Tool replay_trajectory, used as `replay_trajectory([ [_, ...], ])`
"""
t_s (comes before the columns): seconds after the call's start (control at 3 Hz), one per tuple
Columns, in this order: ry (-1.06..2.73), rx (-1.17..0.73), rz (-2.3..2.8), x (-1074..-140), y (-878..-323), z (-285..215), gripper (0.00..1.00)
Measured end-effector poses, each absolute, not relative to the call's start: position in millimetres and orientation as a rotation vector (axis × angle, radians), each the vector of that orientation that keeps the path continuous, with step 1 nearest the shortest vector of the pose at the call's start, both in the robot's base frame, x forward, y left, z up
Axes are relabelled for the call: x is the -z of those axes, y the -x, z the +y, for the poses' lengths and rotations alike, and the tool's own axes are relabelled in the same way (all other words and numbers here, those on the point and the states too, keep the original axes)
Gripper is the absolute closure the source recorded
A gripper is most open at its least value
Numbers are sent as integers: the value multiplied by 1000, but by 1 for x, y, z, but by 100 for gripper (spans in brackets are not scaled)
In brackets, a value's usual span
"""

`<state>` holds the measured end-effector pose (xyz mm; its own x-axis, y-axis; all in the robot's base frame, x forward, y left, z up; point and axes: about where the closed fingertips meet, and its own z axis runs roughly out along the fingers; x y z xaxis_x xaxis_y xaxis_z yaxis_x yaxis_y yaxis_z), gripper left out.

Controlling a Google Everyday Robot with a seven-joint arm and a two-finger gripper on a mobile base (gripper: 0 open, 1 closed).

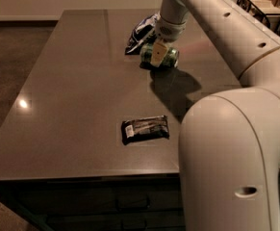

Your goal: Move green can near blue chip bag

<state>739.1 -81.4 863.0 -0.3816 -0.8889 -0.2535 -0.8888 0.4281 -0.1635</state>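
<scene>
Gripper (157,48) hangs low over the far part of the table (72,105), at the end of the pale arm (216,28) that reaches in from the right. It is opening to release the green can (170,57), with one pale finger (159,53) lying across the can's near side. The can is turned on its side and appears to rest on the tabletop, though the dim view does not settle whether it touches. The blue chip bag (140,32) lies just beside the can, to its left and a little farther back. A dark shadow (175,88) spreads in front of the can. Well apart, near the table's front edge, a flat black wrapper (145,129) lies alone. A wire basket (264,4) stands at the upper right.
</scene>
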Motion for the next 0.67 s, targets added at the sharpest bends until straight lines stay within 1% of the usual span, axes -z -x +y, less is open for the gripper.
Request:
replay_trajectory([
  [0.33,1535,-3,2383,-859,-740,-80,14],
  [0.67,1536,-4,2382,-856,-742,-78,0],
])
